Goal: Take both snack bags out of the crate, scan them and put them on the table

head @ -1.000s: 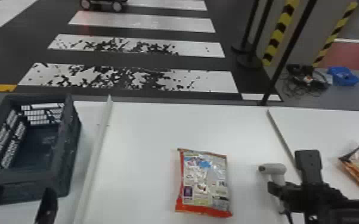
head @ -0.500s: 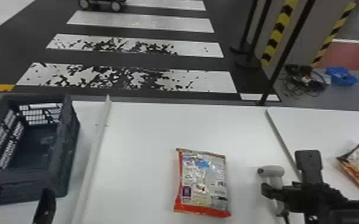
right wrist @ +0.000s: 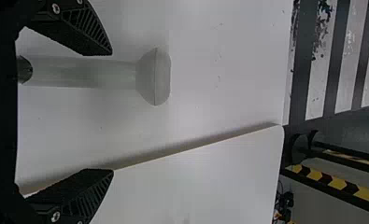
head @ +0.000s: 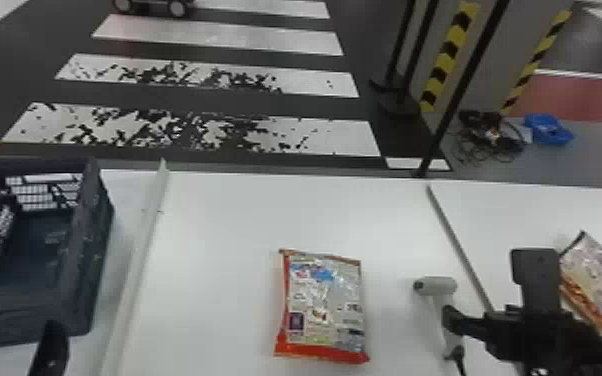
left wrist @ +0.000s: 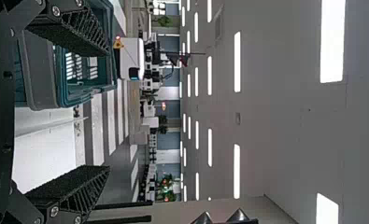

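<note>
Snack bag flat on white surface, well left of right tool; other bag lies right of it. Right tool hovers by scanner, fingers wide. Left tool at crate's near side, also wide.

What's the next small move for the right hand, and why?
I'd probably nudge the right hand sideways to centre it over the scanner before closing. Its fingers are open, and the handle sits off-centre, much nearer one finger than the other. One snack bag lies on the same table section as the scanner, so gripping that looks like the useful lead-in to a scan.
</note>
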Robot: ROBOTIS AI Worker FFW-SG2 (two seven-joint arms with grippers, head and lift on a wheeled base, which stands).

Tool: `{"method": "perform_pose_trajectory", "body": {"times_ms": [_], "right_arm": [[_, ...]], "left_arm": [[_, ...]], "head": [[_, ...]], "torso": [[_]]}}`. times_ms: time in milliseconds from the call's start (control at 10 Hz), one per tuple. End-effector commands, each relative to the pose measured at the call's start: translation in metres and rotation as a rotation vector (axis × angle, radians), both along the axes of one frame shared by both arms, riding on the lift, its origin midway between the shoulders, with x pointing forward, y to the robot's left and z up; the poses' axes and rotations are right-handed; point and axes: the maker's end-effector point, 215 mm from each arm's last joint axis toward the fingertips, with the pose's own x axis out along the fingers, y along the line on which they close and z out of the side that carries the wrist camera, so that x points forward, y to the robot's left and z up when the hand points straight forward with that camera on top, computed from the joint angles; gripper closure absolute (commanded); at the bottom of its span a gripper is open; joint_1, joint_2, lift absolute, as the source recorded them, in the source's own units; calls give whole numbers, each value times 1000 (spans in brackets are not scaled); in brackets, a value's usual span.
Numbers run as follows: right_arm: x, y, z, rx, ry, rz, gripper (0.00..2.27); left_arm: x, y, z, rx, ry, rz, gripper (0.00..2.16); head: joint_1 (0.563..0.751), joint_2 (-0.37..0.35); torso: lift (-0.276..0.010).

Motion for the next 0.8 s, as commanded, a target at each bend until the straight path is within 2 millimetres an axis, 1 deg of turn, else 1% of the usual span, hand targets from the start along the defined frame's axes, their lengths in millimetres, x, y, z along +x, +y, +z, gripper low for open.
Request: {"method": "perform_pose_trajectory", "body": {"times_ms": [0, 100, 200, 300, 400, 500, 600, 700], "right_arm": [[-15, 27, 10, 82, -1, 26, 97], [-26, 51, 14, 143, 14, 55, 97], [-36, 81, 13, 232, 42, 96, 97], [-40, 111, 15, 327, 49, 142, 100], [-41, 130, 17, 382, 48, 170, 100], [-39, 142, 15, 405, 51, 187, 100], [-39, 153, 13, 441, 56, 198, 100], [-37, 159, 9, 469, 62, 198, 100]], "left_arm": [[0, 0, 0, 0, 1, 0, 140], [-2, 1, -2, 0, 6, 0, 140], [-2, 0, -2, 0, 6, 0, 140], [-2, 1, -2, 0, 6, 0, 140], [-2, 1, -2, 0, 7, 0, 140], [-2, 1, -2, 0, 4, 0, 140], [-3, 1, -2, 1, 6, 0, 140], [-3, 2, -4, 0, 9, 2, 140]], "head": [[695, -140], [695, -117], [695, -81], [695, -56], [695, 3], [695, 57], [695, 74], [695, 101]], "torso": [[-94], [-94], [-94], [-94], [-94], [-94], [-94], [-94]]}}
